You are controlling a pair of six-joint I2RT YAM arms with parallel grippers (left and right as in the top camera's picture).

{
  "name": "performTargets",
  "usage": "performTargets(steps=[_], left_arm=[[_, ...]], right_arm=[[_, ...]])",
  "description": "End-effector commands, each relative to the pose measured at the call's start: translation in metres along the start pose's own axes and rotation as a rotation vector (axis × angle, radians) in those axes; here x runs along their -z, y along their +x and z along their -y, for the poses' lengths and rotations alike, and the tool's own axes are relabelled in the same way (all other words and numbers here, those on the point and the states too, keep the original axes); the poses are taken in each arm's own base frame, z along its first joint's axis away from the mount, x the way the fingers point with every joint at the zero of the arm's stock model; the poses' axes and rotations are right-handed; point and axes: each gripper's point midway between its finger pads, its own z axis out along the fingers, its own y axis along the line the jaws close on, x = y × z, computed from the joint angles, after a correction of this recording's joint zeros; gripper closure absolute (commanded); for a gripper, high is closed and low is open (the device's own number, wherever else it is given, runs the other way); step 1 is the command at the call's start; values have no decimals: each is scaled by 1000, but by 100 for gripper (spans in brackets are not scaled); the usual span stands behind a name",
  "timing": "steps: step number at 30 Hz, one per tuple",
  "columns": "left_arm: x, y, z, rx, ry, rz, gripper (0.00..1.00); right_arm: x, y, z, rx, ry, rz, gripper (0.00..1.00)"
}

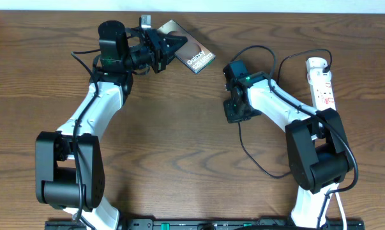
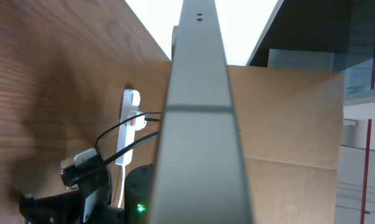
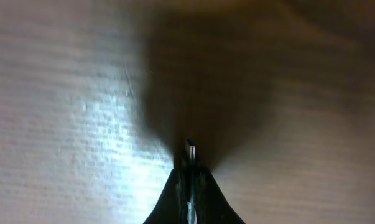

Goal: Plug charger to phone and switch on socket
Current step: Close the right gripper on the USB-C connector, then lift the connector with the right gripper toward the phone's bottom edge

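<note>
Left gripper (image 1: 168,48) clamped on one edge of the phone (image 1: 193,56), which juts out ahead of the fingers, lettering up. Right gripper (image 3: 190,165) pinched narrow on the charger (image 3: 190,149), plug tip just past the fingertips, close over the wood-grain table (image 1: 179,140); socket (image 1: 321,80) well off to its right. Beyond the table's far edge, a brown cardboard panel (image 2: 287,118).

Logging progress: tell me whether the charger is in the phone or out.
Out. Its plug tip sits pinched in the right end effector over bare table, well apart from the phone.
</note>
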Motion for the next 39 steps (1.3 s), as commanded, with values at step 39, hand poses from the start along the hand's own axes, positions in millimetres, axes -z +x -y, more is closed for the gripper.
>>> performTargets(steps=[39], left_arm=[[10,24,17,-98,52,-146,93]], right_arm=[[15,6,-62,26,-509,-62,99]])
